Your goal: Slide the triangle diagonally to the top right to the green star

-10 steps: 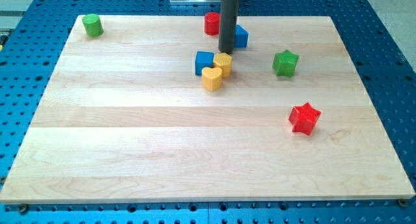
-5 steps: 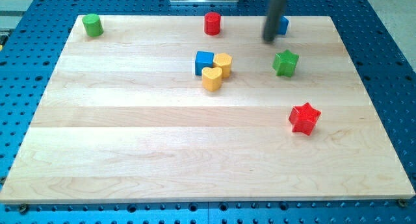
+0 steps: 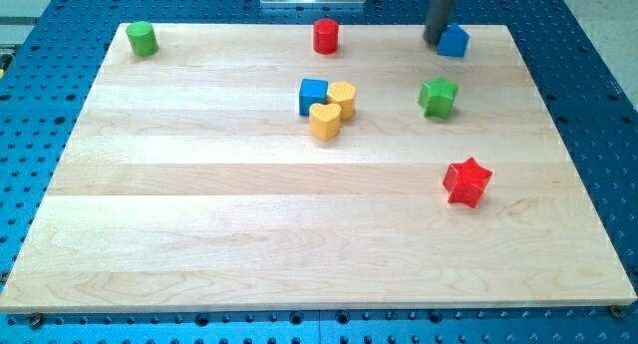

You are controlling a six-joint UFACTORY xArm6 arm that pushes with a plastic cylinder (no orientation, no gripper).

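Blue triangle (image 3: 455, 40) near board's top edge, my tip (image 3: 437, 41) touching its left, rod upright

Wooden board (image 3: 199, 204) on blue perforated table (image 3: 598, 105). On board: green cylinder (image 3: 142, 38) at 11 o'clock; red cylinder (image 3: 326, 35), blue triangle (image 3: 455, 41) at 12–1; blue cube (image 3: 313, 96), two yellow blocks (image 3: 332, 110) clustered centrally; green star (image 3: 437, 97) at 2; red star (image 3: 467, 181) at 4. My tip (image 3: 436, 41) touches the triangle's 9 o'clock side.
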